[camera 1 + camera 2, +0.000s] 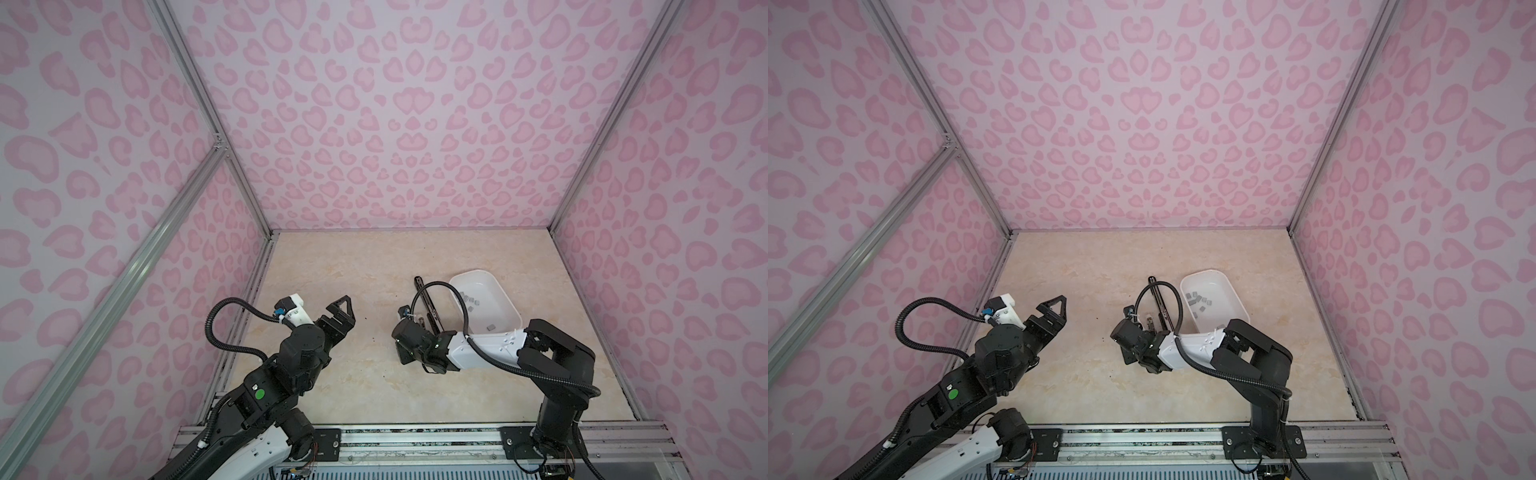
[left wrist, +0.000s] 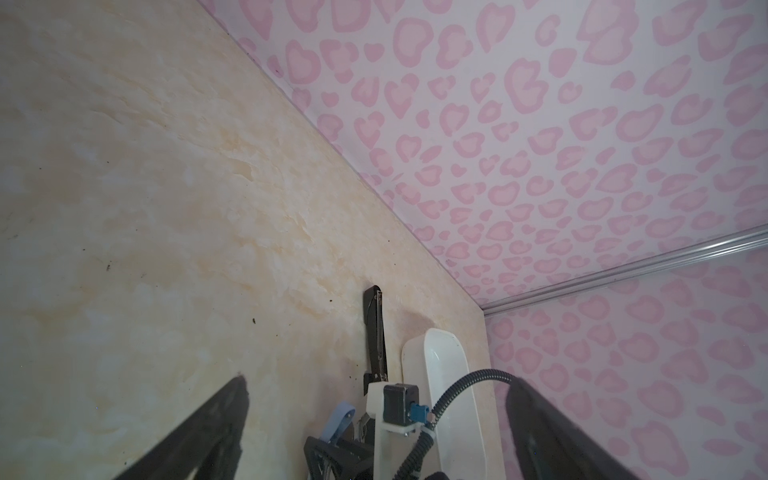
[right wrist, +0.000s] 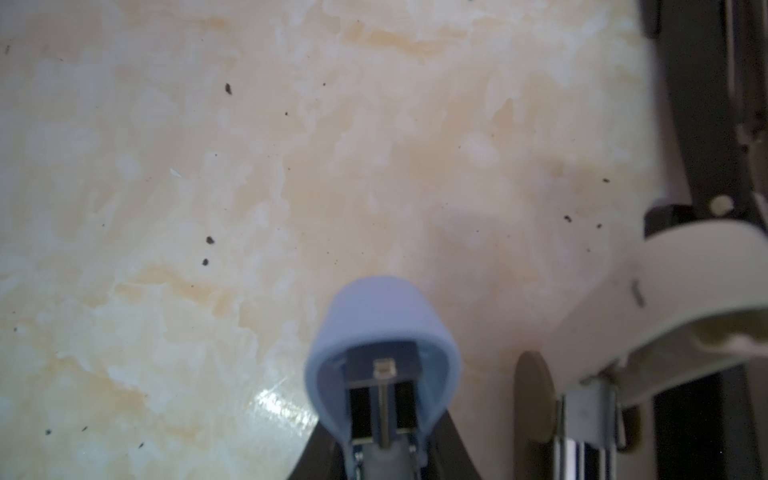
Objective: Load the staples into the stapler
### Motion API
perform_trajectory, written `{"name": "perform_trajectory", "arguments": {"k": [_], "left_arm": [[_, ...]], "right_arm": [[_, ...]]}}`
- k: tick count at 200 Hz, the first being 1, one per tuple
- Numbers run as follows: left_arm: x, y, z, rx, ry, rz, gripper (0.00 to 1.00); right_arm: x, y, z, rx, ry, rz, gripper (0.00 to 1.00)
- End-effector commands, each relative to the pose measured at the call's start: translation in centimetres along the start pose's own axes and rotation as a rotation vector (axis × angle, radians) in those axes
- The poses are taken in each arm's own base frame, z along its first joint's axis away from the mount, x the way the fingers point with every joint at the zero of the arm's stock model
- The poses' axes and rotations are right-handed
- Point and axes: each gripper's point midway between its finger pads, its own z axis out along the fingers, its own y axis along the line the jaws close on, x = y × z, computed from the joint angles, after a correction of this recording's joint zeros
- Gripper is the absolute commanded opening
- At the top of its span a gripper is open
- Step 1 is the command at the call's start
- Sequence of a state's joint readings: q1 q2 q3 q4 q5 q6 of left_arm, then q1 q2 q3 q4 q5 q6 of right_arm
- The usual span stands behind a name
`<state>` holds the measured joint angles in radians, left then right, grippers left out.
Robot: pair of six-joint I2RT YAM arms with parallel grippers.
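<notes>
A small blue stapler (image 3: 382, 316) sits between the jaws of my right gripper (image 3: 382, 457), which is shut on it just above the table; I see its open end with the metal rail inside. The blue stapler (image 2: 340, 419) also shows in the left wrist view. In both top views the right gripper (image 1: 409, 353) (image 1: 1129, 355) points down near the table's middle. The staples (image 1: 469, 299) (image 1: 1200, 301), small grey strips, lie in the white tray (image 1: 505, 297). My left gripper (image 1: 349, 316) (image 2: 376, 378) hovers open and empty to the left.
A long black stapler (image 1: 426, 301) (image 2: 374, 328) lies folded open beside the white tray (image 1: 1233, 295) (image 2: 449, 395). A small white stapler (image 3: 685, 282) rests close to the right gripper. Pink-patterned walls enclose the table on three sides. Dark specks dot the marble top.
</notes>
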<state>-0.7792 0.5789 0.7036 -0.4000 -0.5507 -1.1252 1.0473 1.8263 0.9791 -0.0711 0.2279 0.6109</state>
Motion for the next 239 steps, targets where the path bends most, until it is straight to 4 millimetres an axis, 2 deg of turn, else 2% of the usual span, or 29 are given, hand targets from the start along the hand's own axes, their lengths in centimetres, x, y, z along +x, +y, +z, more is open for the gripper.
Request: {"name": "perform_trajectory", "arguments": {"k": [1, 34, 53, 81, 112, 135, 156, 168, 177, 189, 202, 217, 226, 239], "left_arm": [[-0.7, 0.4, -0.2, -0.015, -0.038, -0.021, 0.97], [-0.6, -0.2, -0.3, 0.011, -0.016, -0.018, 0.97], [-0.2, -0.7, -0.1, 0.013, 0.009, -0.005, 0.97], [0.8, -0.9, 0.4, 0.001, 0.054, -0.004, 0.97], [1.2, -0.4, 0.6, -0.011, 0.063, -0.002, 0.97], [0.6, -0.4, 0.9, -0.005, 0.012, 0.045, 0.97], [-0.7, -0.4, 1.1, -0.050, -0.053, 0.168, 0.97], [-2.0, -0.5, 0.9, -0.068, -0.109, 0.241, 0.97], [-2.9, -0.8, 0.6, -0.062, -0.159, 0.295, 0.97], [-4.0, -2.5, 0.3, 0.008, -0.222, 0.395, 0.97], [-4.5, -4.1, -0.1, 0.065, -0.236, 0.514, 0.97], [-5.2, -4.0, -0.5, 0.054, -0.241, 0.555, 0.97], [-4.5, -3.9, -0.3, 0.090, -0.216, 0.579, 0.97], [-2.2, -3.9, 0.2, 0.182, -0.144, 0.614, 0.97]], "right_arm": [[0.6, -1.1, 0.0, 0.072, 0.003, -0.008, 0.10], [0.6, -2.5, -0.9, 0.156, -0.039, -0.020, 0.27], [0.4, -2.7, -1.1, 0.157, -0.052, -0.019, 0.32], [-0.5, -1.8, -1.5, 0.142, -0.074, -0.044, 0.41], [-1.3, -1.7, -2.1, 0.138, -0.103, -0.045, 0.45], [-2.7, -1.7, -4.0, 0.136, -0.150, -0.049, 0.46], [-4.4, -2.3, -7.0, 0.137, -0.232, -0.038, 0.46], [-5.1, -2.8, -8.7, 0.133, -0.273, -0.030, 0.42], [-5.6, -4.0, -10.2, 0.165, -0.309, -0.003, 0.39], [-5.9, -5.7, -11.6, 0.219, -0.338, -0.003, 0.38], [-5.9, -8.8, -13.0, 0.320, -0.349, 0.011, 0.37], [-5.2, -12.7, -14.0, 0.402, -0.320, 0.050, 0.36], [-4.5, -15.0, -13.9, 0.418, -0.287, 0.094, 0.35], [-2.8, -18.1, -12.9, 0.408, -0.207, 0.159, 0.35]]}}
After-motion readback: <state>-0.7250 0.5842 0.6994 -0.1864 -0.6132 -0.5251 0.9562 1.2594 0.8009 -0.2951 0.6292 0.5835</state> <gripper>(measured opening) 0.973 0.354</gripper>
